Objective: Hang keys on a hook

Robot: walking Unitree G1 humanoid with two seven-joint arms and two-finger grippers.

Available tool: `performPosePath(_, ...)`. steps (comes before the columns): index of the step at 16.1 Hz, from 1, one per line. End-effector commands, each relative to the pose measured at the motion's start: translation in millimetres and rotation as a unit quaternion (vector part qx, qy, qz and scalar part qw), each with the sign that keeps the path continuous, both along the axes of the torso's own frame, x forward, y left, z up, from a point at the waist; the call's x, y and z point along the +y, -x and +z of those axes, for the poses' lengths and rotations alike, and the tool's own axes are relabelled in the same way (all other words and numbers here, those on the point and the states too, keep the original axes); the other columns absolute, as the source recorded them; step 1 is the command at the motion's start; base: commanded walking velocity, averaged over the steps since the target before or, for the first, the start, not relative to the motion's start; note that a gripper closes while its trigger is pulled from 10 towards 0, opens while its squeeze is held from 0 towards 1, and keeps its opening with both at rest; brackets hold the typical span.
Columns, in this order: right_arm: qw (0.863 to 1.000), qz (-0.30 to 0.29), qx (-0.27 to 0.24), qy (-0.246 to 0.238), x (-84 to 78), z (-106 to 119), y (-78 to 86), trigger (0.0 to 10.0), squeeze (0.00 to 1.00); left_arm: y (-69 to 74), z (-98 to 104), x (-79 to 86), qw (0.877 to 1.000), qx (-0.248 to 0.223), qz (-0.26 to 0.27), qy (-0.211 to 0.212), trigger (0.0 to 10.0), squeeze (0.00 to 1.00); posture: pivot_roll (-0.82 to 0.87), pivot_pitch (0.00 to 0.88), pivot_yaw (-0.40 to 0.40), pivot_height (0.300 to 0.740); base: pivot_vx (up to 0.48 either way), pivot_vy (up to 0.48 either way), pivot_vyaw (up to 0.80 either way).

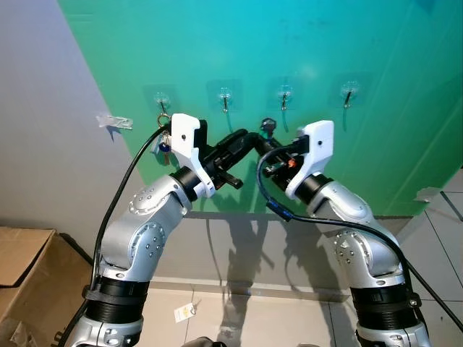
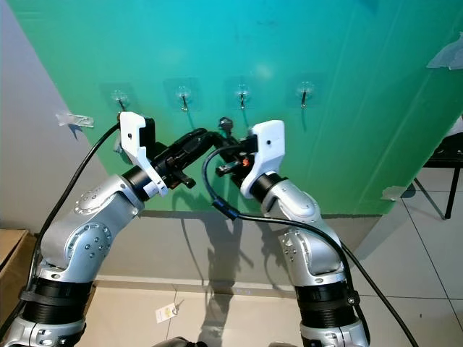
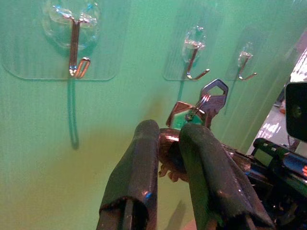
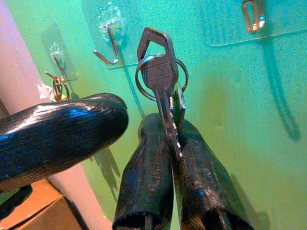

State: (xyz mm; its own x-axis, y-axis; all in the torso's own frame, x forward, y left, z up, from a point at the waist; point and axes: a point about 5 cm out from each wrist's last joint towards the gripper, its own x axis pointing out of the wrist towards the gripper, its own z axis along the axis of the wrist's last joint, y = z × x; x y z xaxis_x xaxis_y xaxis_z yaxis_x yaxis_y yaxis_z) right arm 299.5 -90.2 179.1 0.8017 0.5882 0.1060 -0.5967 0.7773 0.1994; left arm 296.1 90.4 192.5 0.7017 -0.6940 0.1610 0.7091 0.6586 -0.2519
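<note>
Four clear stick-on hooks line the green wall [image 1: 347, 43]. The leftmost hook [image 1: 163, 101] carries a bunch of keys [image 1: 165, 144]; the second hook [image 1: 225, 97], third hook [image 1: 284, 95] and fourth hook [image 1: 349, 94] are bare. A second set of keys [image 1: 268, 125] on a ring [image 4: 144, 79] stands below and between the second and third hooks. My right gripper [image 4: 170, 127] is shut on a key blade. My left gripper [image 3: 168, 134] meets it from the left, its fingers close together with my right gripper's fingertip showing in the gap.
A grey wall [image 1: 43, 108] with a scrap of tape [image 1: 114, 121] adjoins on the left. A cardboard box [image 1: 22, 267] sits low on the left. A paper tag [image 1: 185, 312] lies on the tiled floor. A dark table [image 2: 448, 155] stands at the right.
</note>
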Motion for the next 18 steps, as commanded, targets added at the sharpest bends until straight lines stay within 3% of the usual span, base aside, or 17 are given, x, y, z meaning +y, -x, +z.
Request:
performPosePath(1,1.000,-0.005,-0.005,0.002,0.2,2,-1.4,0.0,0.00,-2.4,0,4.3,1.000,-0.002,0.012,-0.013,10.0,1.00,-0.16,0.007,0.122,0.740,0.000,0.000,0.00)
performPosePath(4,1.000,-0.008,-0.008,0.026,-3.2,-2,-2.0,0.0,0.00,-6.1,1,13.3,0.999,-0.007,0.026,-0.024,10.0,1.00,-0.16,0.009,0.123,0.740,0.000,0.000,0.00)
performPosePath(7,0.992,-0.003,-0.039,0.121,-12.6,-6,-6.8,0.0,0.00,-3.7,-7,22.5,0.997,-0.006,0.013,-0.082,10.0,1.00,-0.15,0.013,0.122,0.740,0.000,0.000,0.00)
performPosePath(8,0.976,0.001,-0.069,0.204,-19.7,-9,-10.7,0.0,0.00,-0.7,-17,22.0,0.992,0.003,-0.002,-0.127,10.0,1.00,-0.15,0.013,0.122,0.740,0.000,0.000,0.00)
performPosePath(9,0.962,0.010,-0.087,0.260,-24.5,-13,-12.2,0.0,0.00,1.2,-23,21.2,0.989,0.007,-0.011,-0.151,10.0,0.42,-0.15,0.013,0.122,0.740,0.000,0.000,0.00)
performPosePath(10,0.948,0.015,-0.100,0.302,-29.7,-17,-13.3,0.0,0.00,3.3,-27,19.1,0.987,0.012,-0.020,-0.156,10.0,0.00,-0.15,0.013,0.122,0.740,0.000,0.000,0.00)
performPosePath(11,0.931,0.014,-0.118,0.344,-35.3,-18,-15.0,0.0,0.00,4.5,-28,17.6,0.987,0.013,-0.023,-0.159,10.0,0.00,-0.15,0.017,0.117,0.740,0.000,0.000,0.00)
performPosePath(12,0.894,0.018,-0.156,0.420,-42.4,-21,-16.8,0.0,0.00,4.6,-29,17.1,0.987,0.014,-0.022,-0.160,10.0,0.00,-0.15,0.016,0.118,0.740,0.000,0.000,0.00)
performPosePath(14,0.850,-0.004,-0.205,0.484,-52.4,-19,-23.0,0.0,0.00,4.4,-30,17.2,0.986,0.014,-0.021,-0.162,10.0,0.00,-0.15,0.016,0.117,0.740,0.000,0.000,0.00)
performPosePath(15,0.795,-0.007,-0.265,0.546,-54.5,-17,-24.9,0.0,0.00,4.2,-30,17.1,0.986,0.013,-0.021,-0.164,10.0,0.00,-0.15,0.015,0.117,0.740,0.000,0.000,0.00)
performPosePath(16,0.771,-0.006,-0.289,0.567,-55.0,-16,-25.3,0.0,0.00,4.1,-30,17.0,0.986,0.012,-0.021,-0.165,10.0,0.00,-0.15,0.015,0.117,0.740,0.000,0.000,0.00)
performPosePath(17,0.736,-0.036,-0.341,0.584,-58.3,-9,-27.1,0.0,0.00,4.5,-32,15.6,0.986,0.015,-0.022,-0.165,10.0,0.00,-0.15,0.012,0.119,0.740,0.000,0.000,0.00)
performPosePath(18,0.735,-0.057,-0.355,0.575,-58.8,-2,-28.5,0.0,0.00,5.3,-34,14.6,0.986,0.018,-0.024,-0.165,10.0,0.00,-0.15,0.007,0.121,0.740,0.000,0.000,0.00)
